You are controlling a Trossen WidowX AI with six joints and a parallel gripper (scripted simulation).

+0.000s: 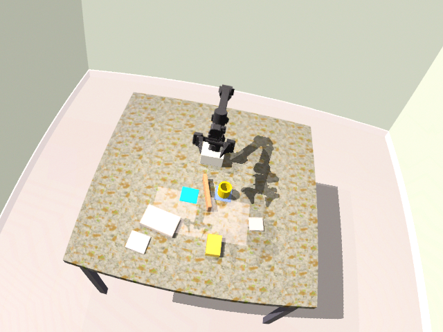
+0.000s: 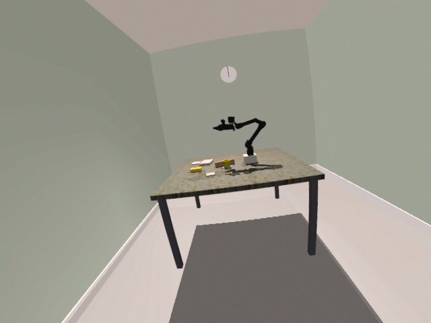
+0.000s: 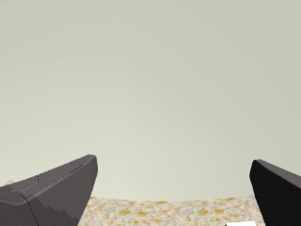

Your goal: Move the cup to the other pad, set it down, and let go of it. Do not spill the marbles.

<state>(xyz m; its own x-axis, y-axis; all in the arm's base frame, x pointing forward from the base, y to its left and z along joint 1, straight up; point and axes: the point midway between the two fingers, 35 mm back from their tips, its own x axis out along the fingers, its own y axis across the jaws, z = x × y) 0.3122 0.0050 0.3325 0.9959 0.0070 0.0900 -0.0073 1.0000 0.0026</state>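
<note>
A yellow cup (image 1: 224, 189) (image 2: 227, 162) stands upright on a light blue pad (image 1: 228, 198) near the middle of the table. I cannot make out marbles inside it. A cyan pad (image 1: 189, 194) lies to its left, beyond an orange bar (image 1: 206, 197) (image 2: 219, 163) that stands between the two pads. My gripper (image 1: 213, 143) (image 2: 215, 128) (image 3: 177, 169) is open and empty. It hangs high above the table, behind the cup and well apart from it, pointing out over the table. The wrist view shows neither the cup nor the pads.
A flat white box (image 1: 160, 220) (image 2: 206, 161), a white square (image 1: 138, 241), a yellow block (image 1: 213, 244) (image 2: 196, 169) and a small white block (image 1: 255, 223) (image 2: 210, 173) lie in front of the pads. The arm's white base (image 1: 211, 158) (image 2: 250, 158) stands behind them.
</note>
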